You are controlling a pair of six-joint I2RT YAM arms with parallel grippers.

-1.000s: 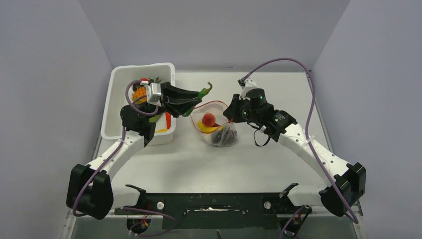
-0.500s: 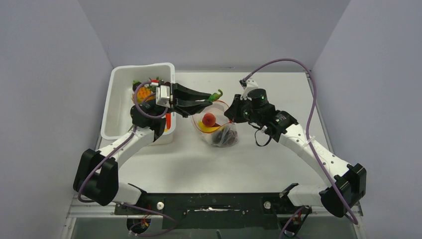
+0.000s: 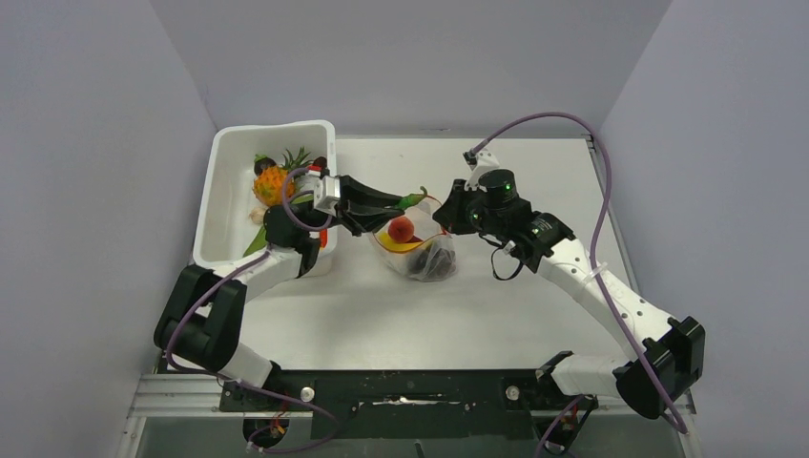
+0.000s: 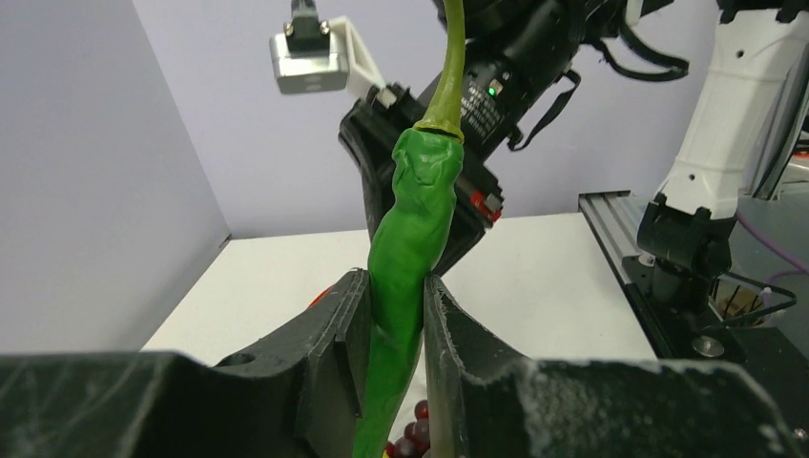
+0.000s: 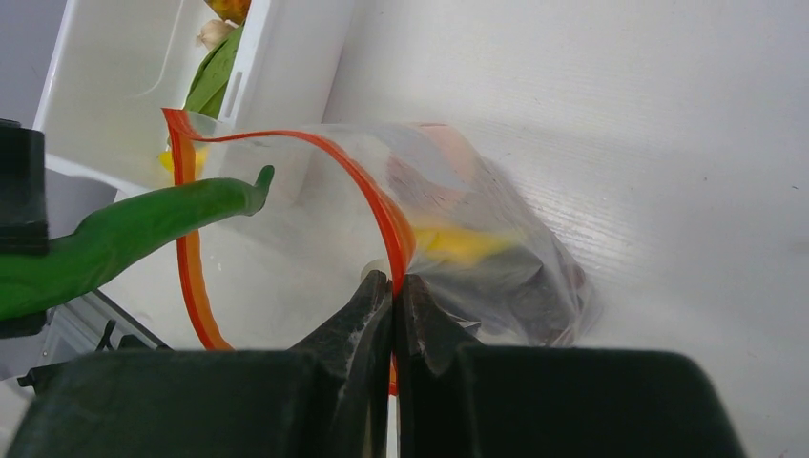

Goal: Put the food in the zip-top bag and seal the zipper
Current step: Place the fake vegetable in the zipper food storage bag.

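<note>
Lavender-grey walls [image 3: 401, 57] close in the back and both sides of a white table [image 3: 382, 320], whose near edge ends at a black rail [image 3: 401, 391] that carries the arm bases. A wide band of bare white surface lies between that rail and the things at mid-table, and another strip runs behind them to the back wall. A white tub [image 3: 217, 205] sits at the left rear, its outer side near the left wall, with a pineapple [image 3: 270, 183] inside. Just beside the tub's right wall lies the zip-top bag [image 3: 425, 250], mouth facing left and held open in a loop by its zipper [image 5: 382, 205]. The right gripper [image 5: 393, 286] is clenched on that red-orange strip at the bag's right rim. Inside the bag rest the dark grapes [image 3: 436, 260], the banana [image 3: 404, 247] and the red-orange fruit [image 3: 402, 228]. The left gripper [image 4: 396, 296] reaches over the tub's corner, grasping the green pod [image 4: 412, 239] at mid-length. The pod's stem points into the zipper loop, though whether it has crossed the rim cannot be told.
</note>
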